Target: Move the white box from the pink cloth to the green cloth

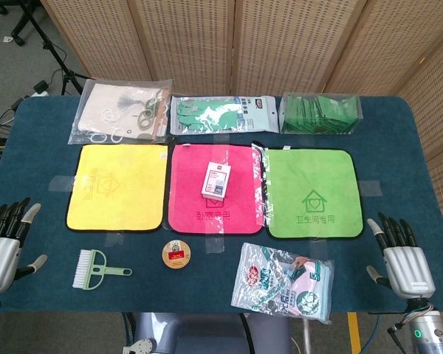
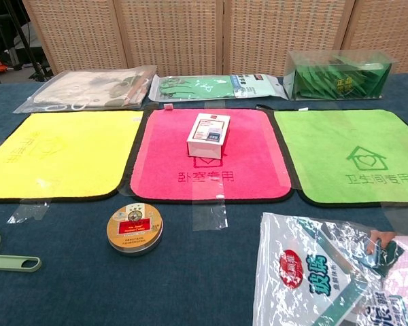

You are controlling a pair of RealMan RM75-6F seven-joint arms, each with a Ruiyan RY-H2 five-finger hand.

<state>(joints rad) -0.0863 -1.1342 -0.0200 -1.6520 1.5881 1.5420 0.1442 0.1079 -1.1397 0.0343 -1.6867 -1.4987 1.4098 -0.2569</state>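
the right hand [image 1: 404,265] sits at the table's [image 1: 399,147] near right corner, fingers spread and upright, holding nothing. the left hand [image 1: 3,249] mirrors it at the near left edge, fingers also apart and empty. both are well apart from the cloths.

just inward of the right hand lies a plastic bag [image 1: 283,283] of printed packets, and beyond it the green cloth [image 1: 313,193], bare. the pink cloth [image 1: 215,189] lies just beside it in the middle, and the white box [image 1: 216,181] lies flat on the pink cloth, a little above its centre. the yellow cloth [image 1: 118,186] is on the left. near the left hand lies a small brush [image 1: 96,268], with a round tin [image 1: 176,255] between it and the bag. three clear packs line the far edge.
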